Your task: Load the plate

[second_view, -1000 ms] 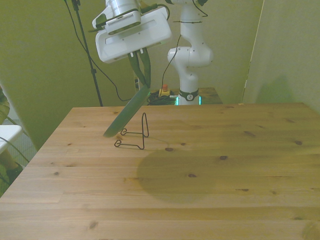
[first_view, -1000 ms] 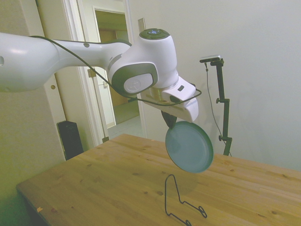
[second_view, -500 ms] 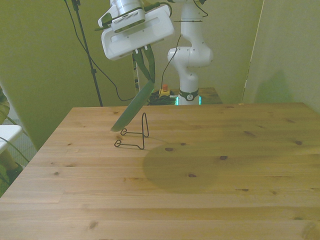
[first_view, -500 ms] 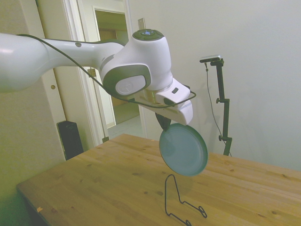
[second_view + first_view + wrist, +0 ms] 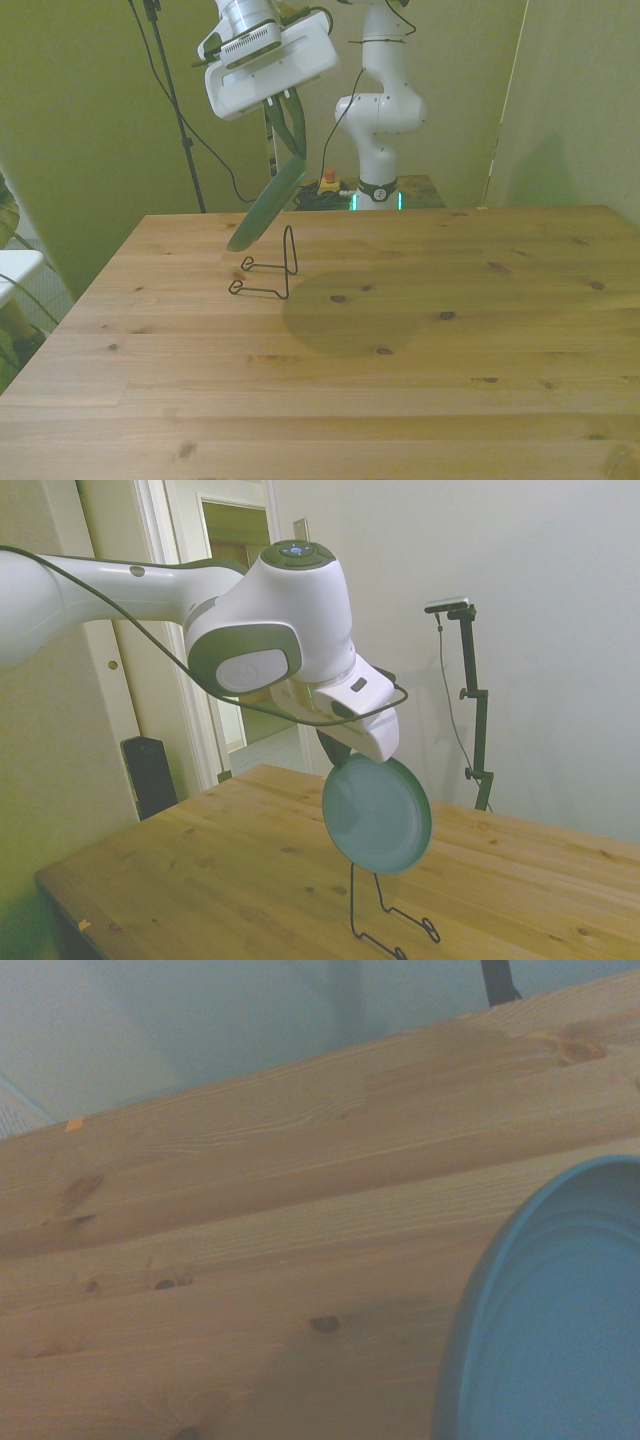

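Above the wire rack (image 5: pixel 385 915), the gripper (image 5: pixel 291 135), clamped on the plate (image 5: pixel 377 814), should lower it squarely into the rack's upright loop.

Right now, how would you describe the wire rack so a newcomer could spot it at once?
Start from the wooden table; the wire rack stands on it toward the front view's left, just below the teal plate hanging tilted from the gripper. It is a thin black bent wire with one upright loop and two flat feet, the only thing resting on the tabletop.
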Tool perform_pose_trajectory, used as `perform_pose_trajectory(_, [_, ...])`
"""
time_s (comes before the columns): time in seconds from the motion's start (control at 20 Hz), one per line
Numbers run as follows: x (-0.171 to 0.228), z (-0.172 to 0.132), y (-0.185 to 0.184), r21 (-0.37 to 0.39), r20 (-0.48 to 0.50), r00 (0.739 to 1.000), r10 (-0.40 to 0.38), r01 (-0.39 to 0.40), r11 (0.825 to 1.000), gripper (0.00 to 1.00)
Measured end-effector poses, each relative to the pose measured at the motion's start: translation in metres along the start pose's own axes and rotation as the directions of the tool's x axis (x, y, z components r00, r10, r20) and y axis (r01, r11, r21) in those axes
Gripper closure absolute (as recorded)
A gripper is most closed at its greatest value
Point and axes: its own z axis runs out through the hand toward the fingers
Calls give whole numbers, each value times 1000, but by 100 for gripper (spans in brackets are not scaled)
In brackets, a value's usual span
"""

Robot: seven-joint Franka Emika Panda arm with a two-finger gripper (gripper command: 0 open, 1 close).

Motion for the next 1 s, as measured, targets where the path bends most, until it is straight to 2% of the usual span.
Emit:
perform_pose_trajectory(0.4, [2, 10, 25, 41, 30, 999, 27, -28, 999, 100])
perform_pose_trajectory(1.0, [1, 20, 42, 74, 55, 998, 40, -44, 996, 100])
